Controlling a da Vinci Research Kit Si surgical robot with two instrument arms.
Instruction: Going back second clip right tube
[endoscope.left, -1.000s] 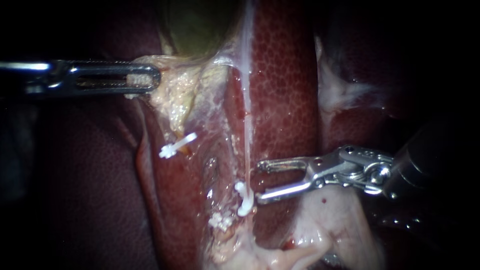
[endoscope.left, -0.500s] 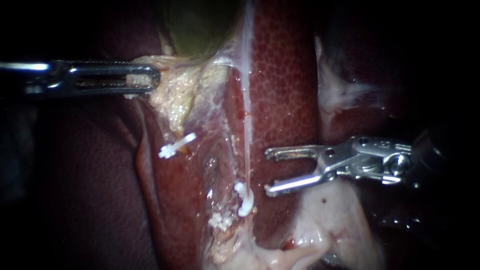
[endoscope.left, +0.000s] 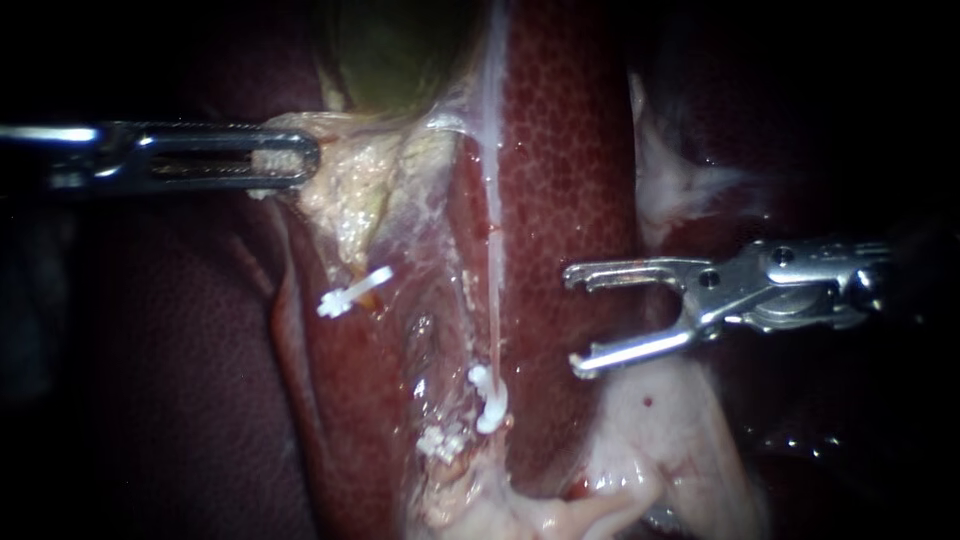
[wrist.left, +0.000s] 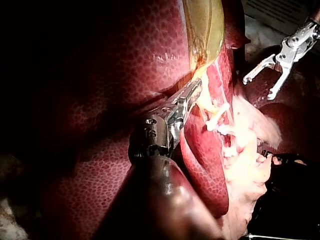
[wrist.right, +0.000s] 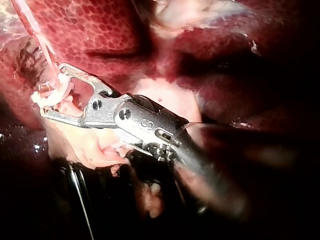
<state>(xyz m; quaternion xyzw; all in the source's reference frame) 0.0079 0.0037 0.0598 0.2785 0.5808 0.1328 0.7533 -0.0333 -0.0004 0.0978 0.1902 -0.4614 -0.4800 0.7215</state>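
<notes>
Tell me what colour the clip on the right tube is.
White. The clip shows best in the endoscope view.

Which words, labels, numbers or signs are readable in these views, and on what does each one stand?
No text is readable.
Right instrument: small marks on its metal, too small to read.
Left instrument: marks near its joint, too blurred to read.
Pale sheet beyond the liver, left wrist view: faint print, blurred.

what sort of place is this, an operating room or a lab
Likely a surgical practice bench: mottled dark-red liver and greenish gallbladder lying exposed, a small white clip on a thin pale tube, slender metal left instrument and right instrument.
</notes>
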